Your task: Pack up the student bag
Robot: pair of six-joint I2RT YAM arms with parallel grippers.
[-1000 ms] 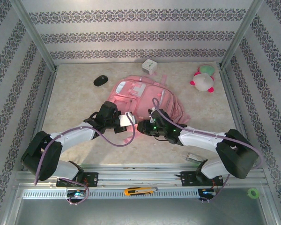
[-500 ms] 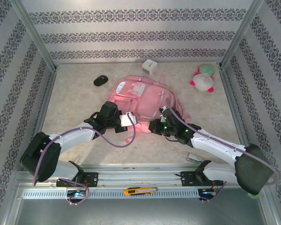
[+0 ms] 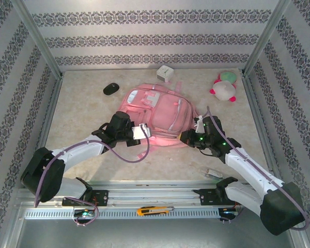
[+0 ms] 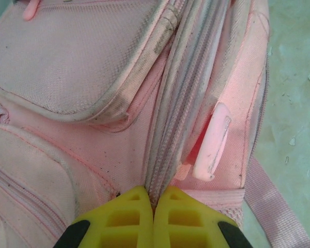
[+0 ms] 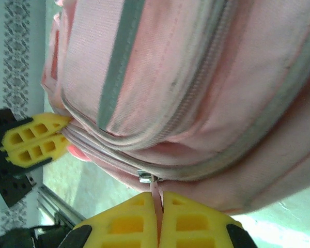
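Swinging rightward since a second ago, the right arm (image 3: 248,165) is dragging the zipper pull (image 5: 156,187), jaws pinching it shut. The left arm (image 3: 82,150), jaws clamped shut on the seam, is anchoring the student bag (image 3: 163,111) lying mid-table (image 3: 82,103).

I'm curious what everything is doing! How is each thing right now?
student bag: lying flat, front pockets up, gripped at its near edge.
left end effector: shut on the student bag's zip seam.
right end effector: shut on the zip pull.
plush toy: lying loose, outside the bag.
mouse: lying loose, outside the bag.
white box: sitting behind the bag, untouched.
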